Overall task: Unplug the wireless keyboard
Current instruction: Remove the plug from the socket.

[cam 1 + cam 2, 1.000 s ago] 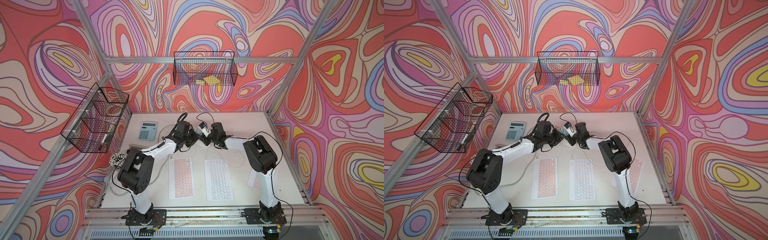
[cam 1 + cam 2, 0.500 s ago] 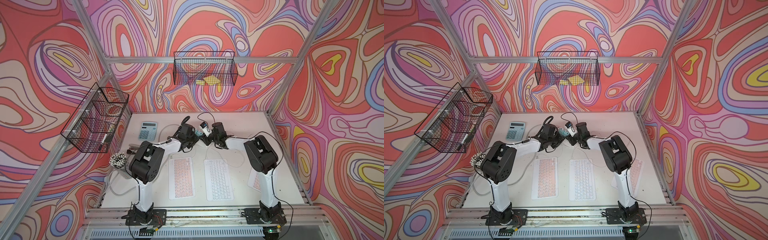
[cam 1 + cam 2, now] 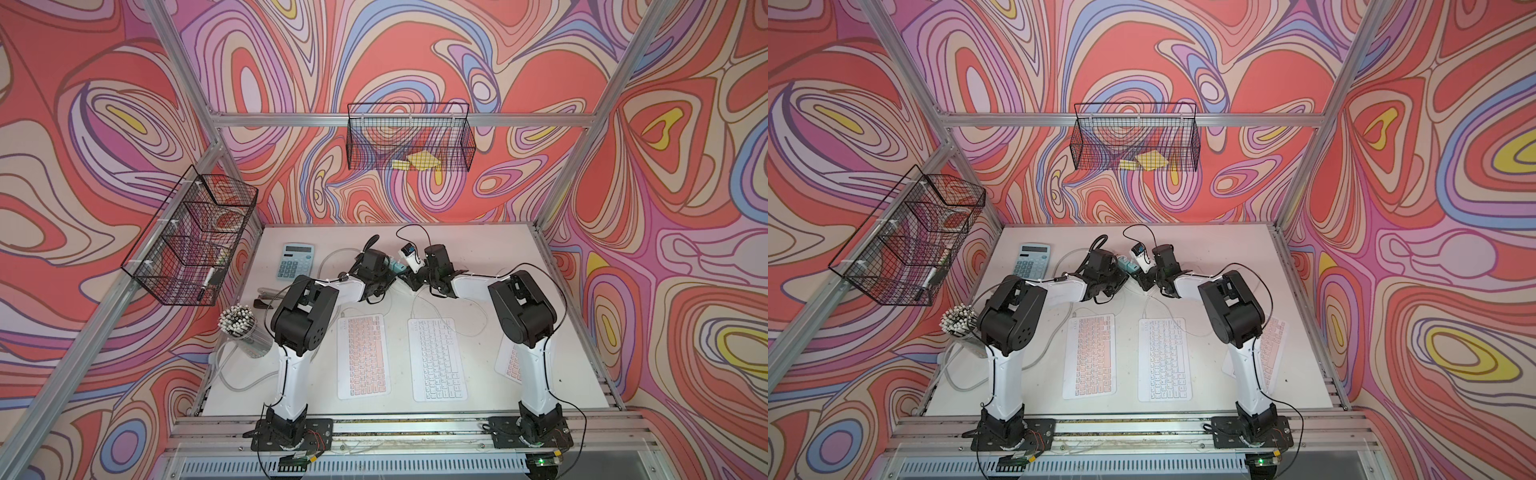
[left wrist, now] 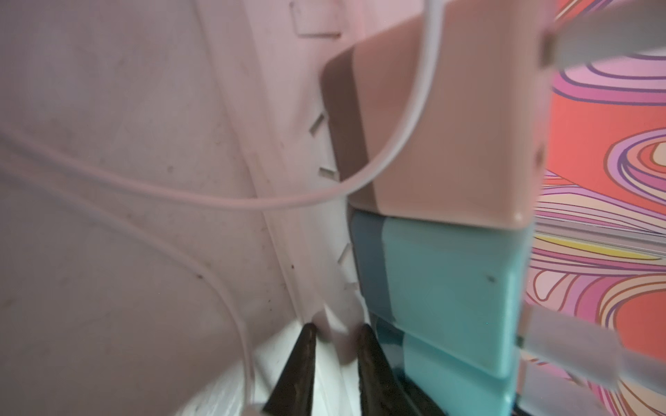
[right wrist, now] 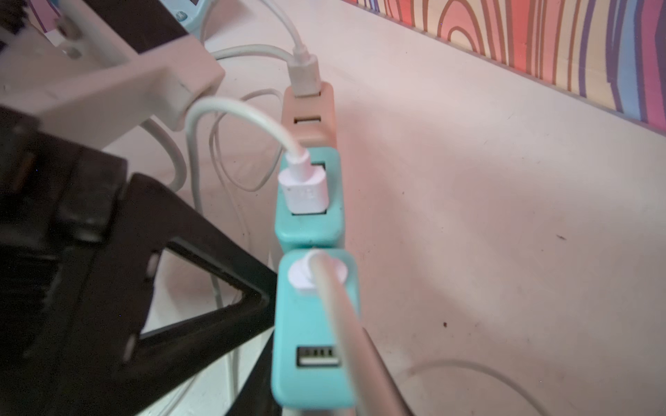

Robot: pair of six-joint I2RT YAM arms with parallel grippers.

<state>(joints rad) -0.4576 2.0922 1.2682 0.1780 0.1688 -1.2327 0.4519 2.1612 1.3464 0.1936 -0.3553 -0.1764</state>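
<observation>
At the far centre of the table [image 3: 498,245], the left gripper [image 4: 337,345] pinches the edge of the white power strip [image 4: 284,119] and the right gripper [image 5: 317,392] clamps the end teal USB charger [image 5: 302,324] plugged into it, while the pink wireless keyboard [image 3: 364,357] and the white wireless keyboard [image 3: 436,359] lie nearer, between the arms.

Bright even top views, wrist views dim, pinkish, blurred close-up

- We see swirling red, pink and purple walls [image 3: 104,145] on three sides.
- An aluminium frame [image 3: 291,120] edges the evenly lit white counter [image 3: 498,245].
</observation>
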